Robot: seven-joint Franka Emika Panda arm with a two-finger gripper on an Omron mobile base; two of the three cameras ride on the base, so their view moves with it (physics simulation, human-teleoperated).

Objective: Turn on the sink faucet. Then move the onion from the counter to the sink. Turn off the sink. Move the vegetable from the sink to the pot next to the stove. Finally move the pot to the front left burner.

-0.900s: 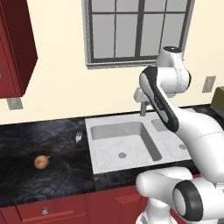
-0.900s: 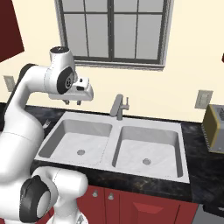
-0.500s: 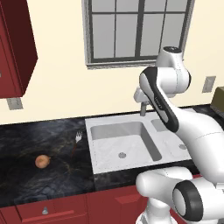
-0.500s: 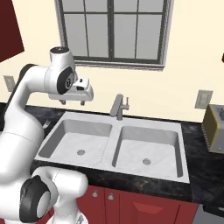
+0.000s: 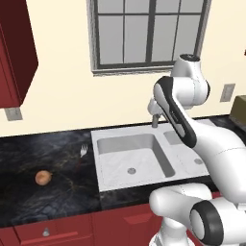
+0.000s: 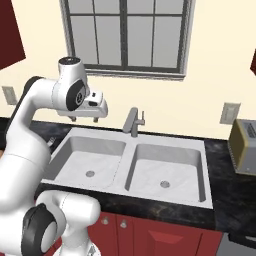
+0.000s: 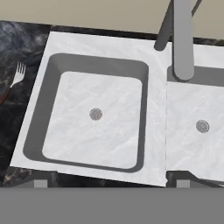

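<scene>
The grey faucet [image 6: 133, 121] stands behind the divider of the pale double sink [image 6: 165, 153], and no water shows. My gripper [image 6: 84, 119] hangs open above the left basin, left of the faucet and apart from it. In the hand view its tips [image 7: 109, 183] stand wide apart over the basin [image 7: 97, 114] with nothing between them, and the faucet post [image 7: 182, 40] rises at the upper right. The tan-orange onion [image 5: 43, 177] lies on the black counter [image 5: 57, 192], well left of the sink [image 5: 130, 161]. The pot and the stove are out of view.
A fork [image 5: 84, 150] lies on the counter just left of the sink rim, and shows in the hand view as well [image 7: 16, 73]. A grey and olive-gold toaster [image 6: 243, 145] stands on the counter right of the sink. A window sits above the faucet.
The jaws have spread wide apart. The arm and hand have hardly moved, and the onion lies where it was.
</scene>
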